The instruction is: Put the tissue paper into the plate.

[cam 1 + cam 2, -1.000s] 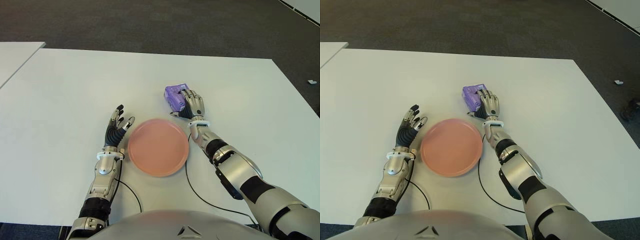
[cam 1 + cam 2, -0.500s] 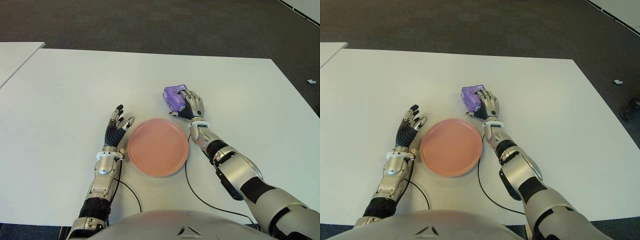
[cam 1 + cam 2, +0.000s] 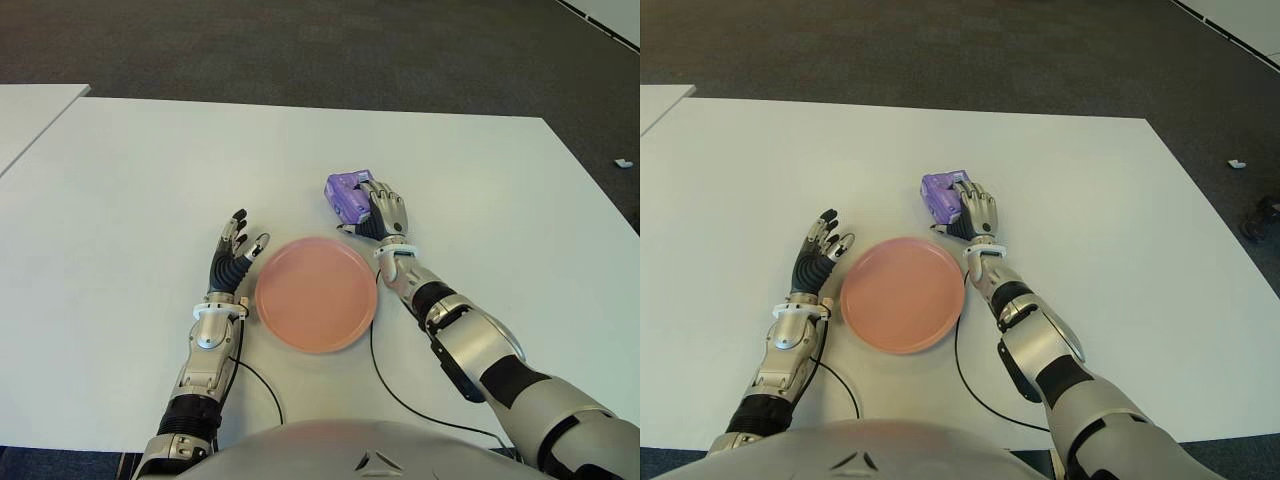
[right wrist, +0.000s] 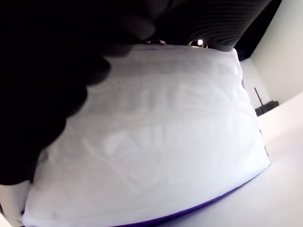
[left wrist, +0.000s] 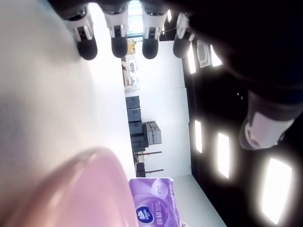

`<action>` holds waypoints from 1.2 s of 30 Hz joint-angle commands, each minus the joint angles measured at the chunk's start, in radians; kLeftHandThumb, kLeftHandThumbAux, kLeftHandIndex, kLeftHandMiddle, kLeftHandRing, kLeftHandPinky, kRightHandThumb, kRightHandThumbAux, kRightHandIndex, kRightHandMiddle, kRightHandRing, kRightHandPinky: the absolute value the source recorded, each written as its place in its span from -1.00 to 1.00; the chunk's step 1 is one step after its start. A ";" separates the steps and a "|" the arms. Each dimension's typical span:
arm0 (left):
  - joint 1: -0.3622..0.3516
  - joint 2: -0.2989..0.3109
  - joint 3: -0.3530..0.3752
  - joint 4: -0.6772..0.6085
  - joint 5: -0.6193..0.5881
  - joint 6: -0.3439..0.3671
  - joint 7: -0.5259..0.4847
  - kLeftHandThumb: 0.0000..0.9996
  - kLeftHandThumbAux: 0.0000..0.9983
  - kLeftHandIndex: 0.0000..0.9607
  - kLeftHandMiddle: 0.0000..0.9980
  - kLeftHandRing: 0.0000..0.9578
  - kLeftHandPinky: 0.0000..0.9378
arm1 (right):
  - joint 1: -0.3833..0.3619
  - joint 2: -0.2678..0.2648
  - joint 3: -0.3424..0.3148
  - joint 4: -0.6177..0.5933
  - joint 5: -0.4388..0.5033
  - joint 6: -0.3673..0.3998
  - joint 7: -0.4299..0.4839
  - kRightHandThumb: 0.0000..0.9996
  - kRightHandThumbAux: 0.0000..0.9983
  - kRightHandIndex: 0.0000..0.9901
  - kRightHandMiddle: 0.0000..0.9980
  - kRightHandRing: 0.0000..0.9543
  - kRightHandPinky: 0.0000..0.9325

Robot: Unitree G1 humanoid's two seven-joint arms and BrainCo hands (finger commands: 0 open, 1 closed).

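The right hand (image 3: 386, 212) had its fingers curled over the small purple plastic-wrapped pack of tissue paper (image 3: 347, 194), gripping it just beyond the far right rim of the round, shallow pink plate (image 3: 316, 293). In the right wrist view the pack's white face (image 4: 151, 137) filled the frame, pressed close against the dark palm. Compared with a second earlier, the pack had shifted slightly toward the robot's left and looked a little raised at its far end, though whether it had left the white table (image 3: 140, 180) could not be told. The plate and the left hand (image 3: 235, 254) had not moved. That left hand showed just left of the plate with its fingers spread and holding nothing. The plate's inside was bare, and the path from the pack to it was short. A black cable (image 3: 390, 385) ran on the table near the plate's right edge, well inside the near table edge.
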 commanded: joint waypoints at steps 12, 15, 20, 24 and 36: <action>0.020 0.004 0.011 0.057 -0.009 0.006 -0.004 -1.00 0.01 -1.00 -1.00 -1.00 -1.00 | 0.031 0.003 -0.044 0.021 0.040 -0.044 0.026 0.71 0.36 -0.21 0.07 0.77 0.75; 0.020 0.007 0.012 0.062 -0.008 -0.004 -0.001 -1.00 0.01 -1.00 -1.00 -1.00 -1.00 | -0.015 -0.013 -0.071 -0.015 0.057 -0.062 0.005 0.71 0.36 -0.20 0.07 0.77 0.77; 0.016 0.006 0.012 0.072 -0.006 -0.009 0.002 -1.00 0.00 -1.00 -1.00 -1.00 -1.00 | -0.037 -0.036 -0.092 -0.047 0.063 -0.084 -0.021 0.71 0.36 -0.20 0.08 0.78 0.80; 0.014 0.006 0.011 0.073 -0.008 0.000 -0.001 -1.00 -0.01 -1.00 -1.00 -1.00 -1.00 | -0.065 -0.064 -0.112 -0.098 0.064 -0.110 -0.047 0.71 0.36 -0.20 0.08 0.79 0.81; 0.010 0.002 0.011 0.086 0.002 -0.017 0.015 -1.00 0.02 -1.00 -1.00 -1.00 -1.00 | -0.040 -0.115 -0.161 -0.327 0.059 -0.152 -0.043 0.71 0.36 -0.20 0.08 0.78 0.75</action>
